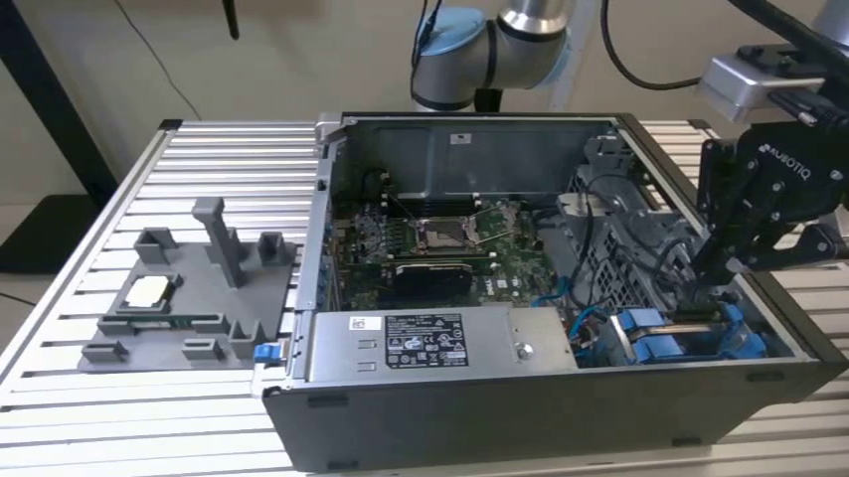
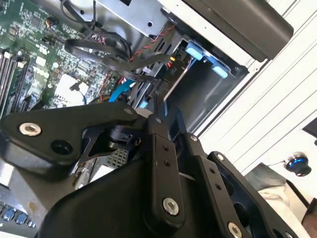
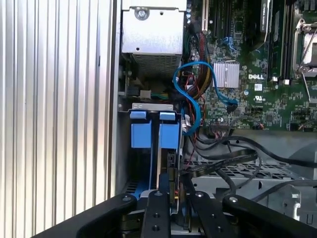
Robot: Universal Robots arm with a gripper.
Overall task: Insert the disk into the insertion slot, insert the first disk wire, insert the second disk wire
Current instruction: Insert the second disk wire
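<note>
Black linkage gripper (image 1: 706, 288) sits low in the open grey PC case (image 1: 531, 417), at the exterior view's right, over the dark drive bay with bright blue plastic rails (image 1: 690, 338). Its fingers are slightly open. Blue carrier tabs (image 3: 153, 130) stand in the bay, near the grey power-supply box with white sticker (image 1: 438, 343). A blue data cable (image 3: 195, 94) loops beside the green motherboard (image 3: 257, 74). Sticker print is unreadable.

Matt black metal gripper (image 1: 717, 268), bright blue plastic rails on the insertion slot (image 3: 154, 130), ribbed metal table (image 1: 159, 179), grey plastic fixture (image 1: 186, 298)
</note>
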